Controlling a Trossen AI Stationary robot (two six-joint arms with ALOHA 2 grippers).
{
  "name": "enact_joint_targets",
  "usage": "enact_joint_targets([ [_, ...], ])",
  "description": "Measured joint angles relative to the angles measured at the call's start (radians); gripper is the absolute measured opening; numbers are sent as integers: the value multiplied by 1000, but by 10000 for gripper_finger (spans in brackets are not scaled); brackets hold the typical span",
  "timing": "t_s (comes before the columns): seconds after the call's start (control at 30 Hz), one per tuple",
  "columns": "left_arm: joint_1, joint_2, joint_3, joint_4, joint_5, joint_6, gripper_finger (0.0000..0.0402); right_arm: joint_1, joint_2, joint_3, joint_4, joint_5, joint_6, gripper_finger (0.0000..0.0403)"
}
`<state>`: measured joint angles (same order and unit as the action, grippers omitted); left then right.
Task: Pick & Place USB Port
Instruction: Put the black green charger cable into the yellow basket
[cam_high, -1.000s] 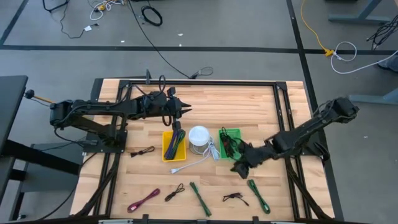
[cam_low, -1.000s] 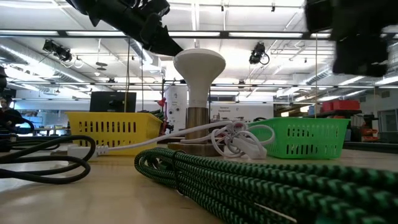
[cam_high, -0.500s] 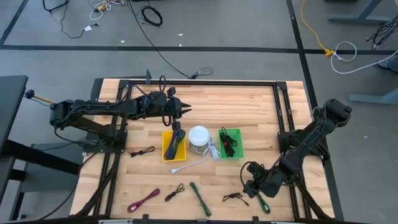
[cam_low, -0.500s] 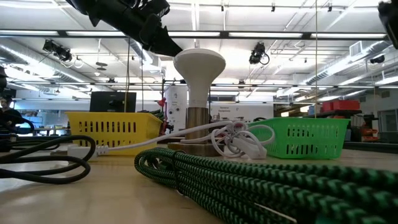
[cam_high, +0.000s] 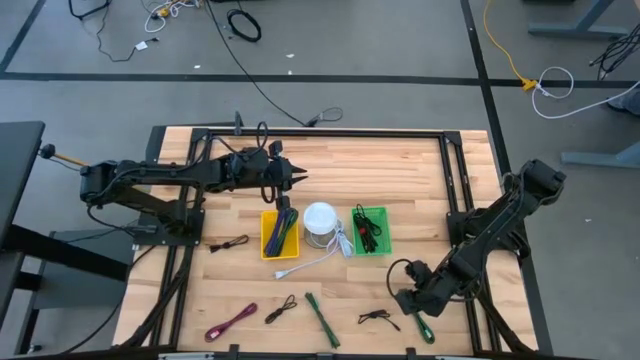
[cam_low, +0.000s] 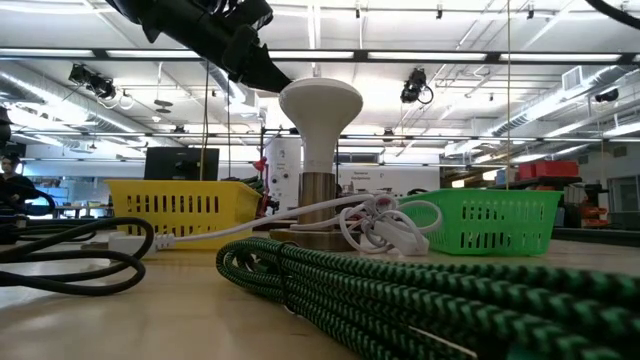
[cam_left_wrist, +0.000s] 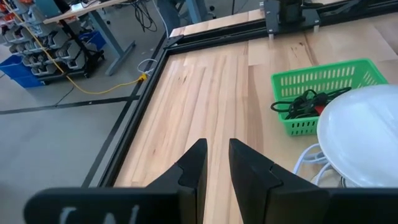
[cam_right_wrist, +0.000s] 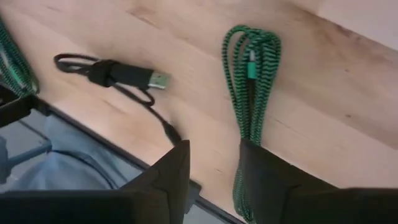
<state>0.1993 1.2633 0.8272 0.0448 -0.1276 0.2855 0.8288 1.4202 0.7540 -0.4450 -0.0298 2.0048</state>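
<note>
The right gripper, fingers apart, hovers by the green braided cable on the desk; next it should lower and clamp. The left gripper, nearly together, waits.

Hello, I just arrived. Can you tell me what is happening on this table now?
The robot is sorting cables into baskets. The right gripper is low at the table's near edge, fingers open beside a green braided cable, not holding it yet. The left gripper hovers empty behind the yellow basket. The green basket already holds a black cable, and other cables lie loose on the table.
</note>
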Motion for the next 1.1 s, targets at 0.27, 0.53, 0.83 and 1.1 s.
enact_joint_targets([
  [0.27,0,0,0,-8,0,0,71,0,91,-1,-2,-103,-9,143],
  [0.53,0,0,0,-8,0,-1,71,0,145,-1,49,-78,-43,143],
  [0.83,0,0,0,-8,0,2,71,-3,234,5,74,-156,-144,107],
  [1.1,0,0,0,-8,0,14,71,-29,196,0,89,-156,-227,10],
])
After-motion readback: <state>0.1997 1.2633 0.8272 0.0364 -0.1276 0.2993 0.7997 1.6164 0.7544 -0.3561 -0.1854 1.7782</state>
